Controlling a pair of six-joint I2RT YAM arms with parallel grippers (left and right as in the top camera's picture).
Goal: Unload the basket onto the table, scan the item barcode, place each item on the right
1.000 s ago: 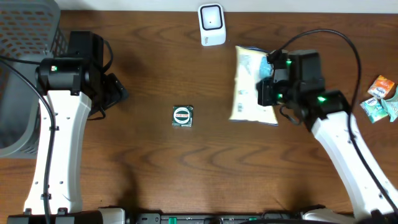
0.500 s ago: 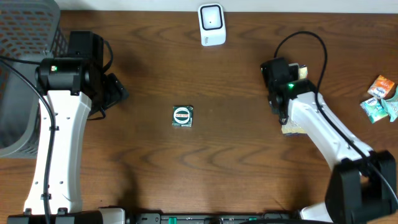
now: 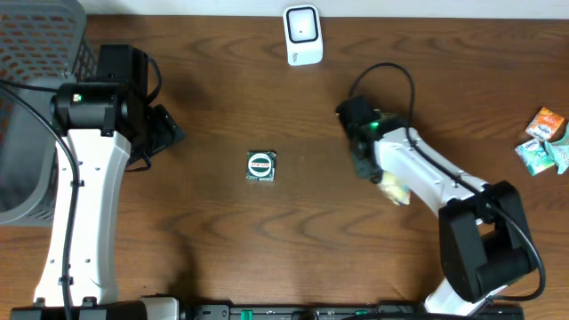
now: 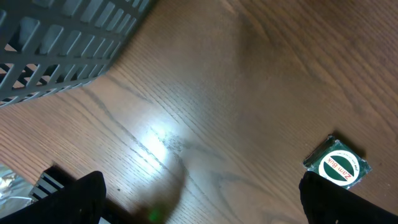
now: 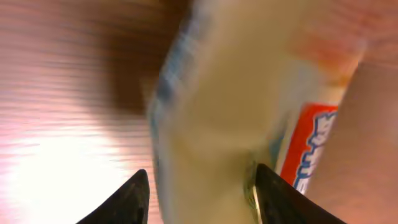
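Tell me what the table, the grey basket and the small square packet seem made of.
Table: wood or wood-look laminate; brown grain, a light glare. Grey basket: probably plastic, matte; moulded lattice wall. Small square packet: likely foil or film; thin, printed, slightly glossy.

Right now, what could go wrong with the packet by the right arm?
1. The packet sits between the right gripper's fingers, but the view is blurred and the grip cannot be judged: it might drop.
2. The scanner stands well away from it, so the barcode may not face it.
3. The small sachet lies nearby and could get knocked.
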